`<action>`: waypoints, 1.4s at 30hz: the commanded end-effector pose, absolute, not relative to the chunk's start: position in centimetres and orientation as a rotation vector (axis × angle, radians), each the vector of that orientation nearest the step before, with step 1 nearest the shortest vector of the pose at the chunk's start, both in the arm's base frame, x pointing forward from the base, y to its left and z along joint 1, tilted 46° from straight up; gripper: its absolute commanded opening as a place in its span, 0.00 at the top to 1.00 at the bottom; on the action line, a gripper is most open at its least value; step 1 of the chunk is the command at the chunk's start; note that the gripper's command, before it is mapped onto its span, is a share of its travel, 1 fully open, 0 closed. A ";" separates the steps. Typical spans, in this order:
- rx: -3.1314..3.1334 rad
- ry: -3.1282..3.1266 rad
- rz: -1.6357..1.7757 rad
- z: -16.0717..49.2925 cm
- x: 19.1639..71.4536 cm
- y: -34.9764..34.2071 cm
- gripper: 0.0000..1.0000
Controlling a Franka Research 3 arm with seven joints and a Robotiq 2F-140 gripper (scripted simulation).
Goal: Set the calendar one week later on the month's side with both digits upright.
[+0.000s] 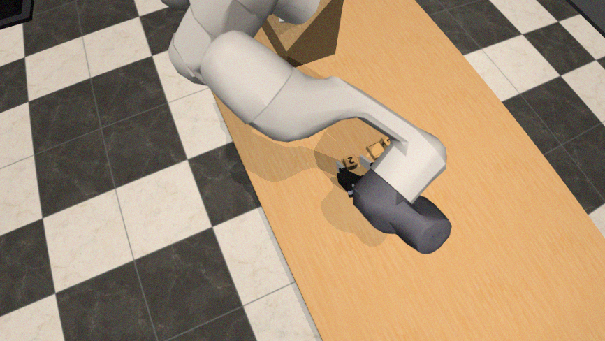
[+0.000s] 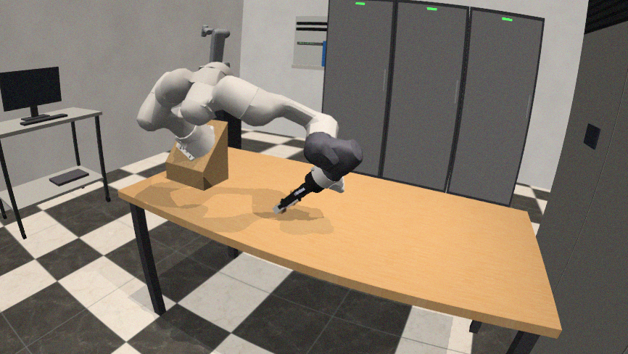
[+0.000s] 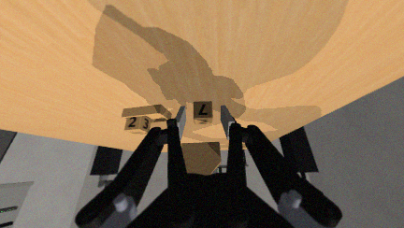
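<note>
A small wooden cube (image 1: 350, 161) (image 3: 203, 110) stands on the table (image 1: 465, 220) (image 2: 395, 250), outside the tray. In the wrist view, which is upside down, it shows a 7. My gripper (image 1: 351, 165) (image 2: 279, 208) (image 3: 203, 112) is low over the table with one finger on each side of this cube. The fingers are open, and a gap shows on both sides. The tray (image 3: 140, 111) (image 1: 374, 148) lies just beside it, with the second cube (image 3: 137, 123) in it, showing a 2 and a 3 on two faces. The arm hides part of the tray in the top view.
A wooden wedge block (image 1: 313, 38) (image 2: 199, 165) stands at the table's end near the arm's base. The table's long edge (image 1: 270, 220) runs well to the left of the cubes.
</note>
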State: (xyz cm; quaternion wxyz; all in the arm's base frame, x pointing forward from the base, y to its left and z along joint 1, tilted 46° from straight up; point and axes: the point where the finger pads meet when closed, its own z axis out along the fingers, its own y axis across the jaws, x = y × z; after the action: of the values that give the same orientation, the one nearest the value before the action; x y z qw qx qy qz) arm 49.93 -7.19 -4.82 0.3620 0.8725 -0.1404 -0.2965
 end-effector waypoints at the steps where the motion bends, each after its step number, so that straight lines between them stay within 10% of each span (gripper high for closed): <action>1: 2.247 -0.360 -0.762 -4.9 50.0 -7.5 0.59; 42: 2.247 -0.360 -0.762 0.1 49.2 -2.4 0.59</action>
State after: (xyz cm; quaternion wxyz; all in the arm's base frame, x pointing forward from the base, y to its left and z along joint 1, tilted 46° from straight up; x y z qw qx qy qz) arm 49.54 -2.62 -0.13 0.3611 0.8748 -0.1359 -0.2930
